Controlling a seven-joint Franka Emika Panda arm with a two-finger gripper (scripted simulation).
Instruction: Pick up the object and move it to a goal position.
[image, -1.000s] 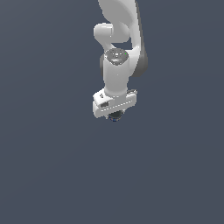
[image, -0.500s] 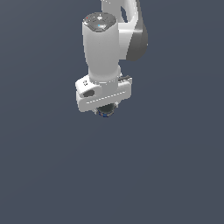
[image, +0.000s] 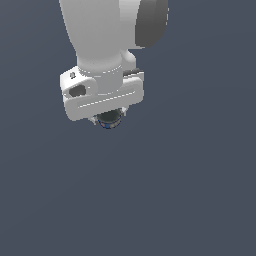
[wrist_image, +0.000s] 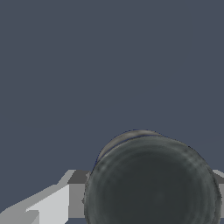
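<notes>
Surrounding everything (image: 200, 190), plain grey-blue backdrop.

The object (image: 108, 120), a squat dark-topped round can, sits clamped between grey fingers (wrist_image: 77, 192).

A white gripper (image: 108, 119) body is seen beneath a white arm (image: 100, 35) with a dark grey joint cap (image: 151, 22). The object (image: 108, 120) is shown dark grey-black with a small blue patch on its side. In the wrist view its top (wrist_image: 153, 183) is rendered mottled charcoal. A uniform slate-blue backdrop (image: 190, 175) is noted.
</notes>
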